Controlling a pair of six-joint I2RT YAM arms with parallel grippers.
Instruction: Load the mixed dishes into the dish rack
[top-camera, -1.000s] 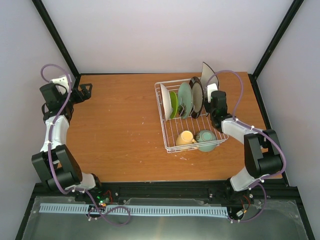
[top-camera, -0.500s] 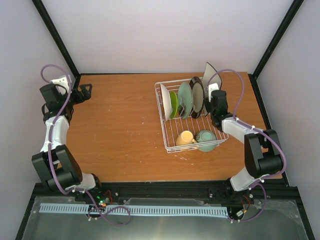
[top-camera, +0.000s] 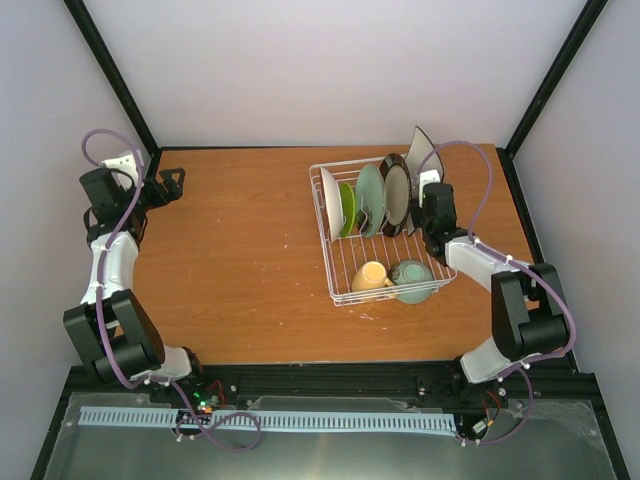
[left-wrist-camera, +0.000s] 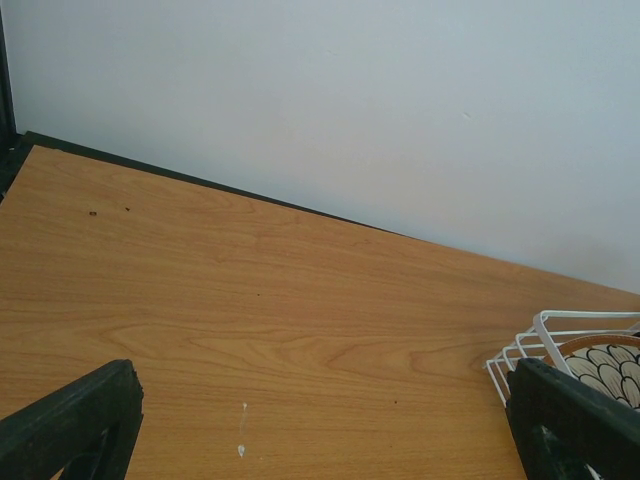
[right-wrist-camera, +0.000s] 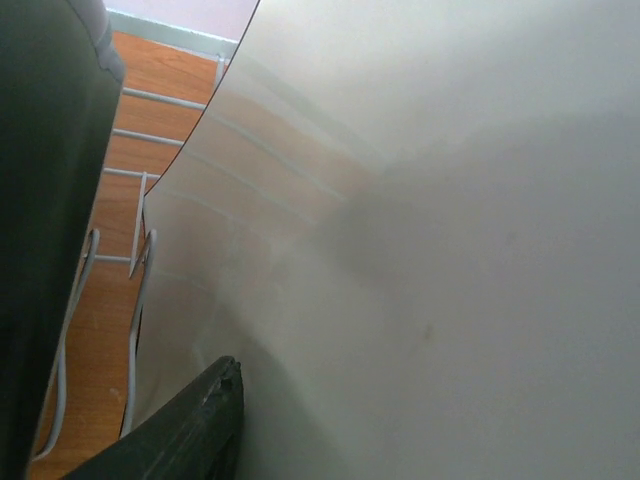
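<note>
The right tool (top-camera: 425, 197) is letting go of the white square plate (top-camera: 418, 148), which stands tilted just beyond it (its pale face fills the wrist view), at the far right end of the white wire dish rack (top-camera: 345, 272). The left tool (top-camera: 167, 184) is released, fingers wide apart, above the brown wooden bench (top-camera: 240, 270), well apart from the rack.

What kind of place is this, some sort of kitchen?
More likely a robot lab cell than a kitchen. The left arm and right arm are bolted at a wooden table's edge, plain pale walls in black frame posts enclose it, and the dish rack just sits on the tabletop.
</note>
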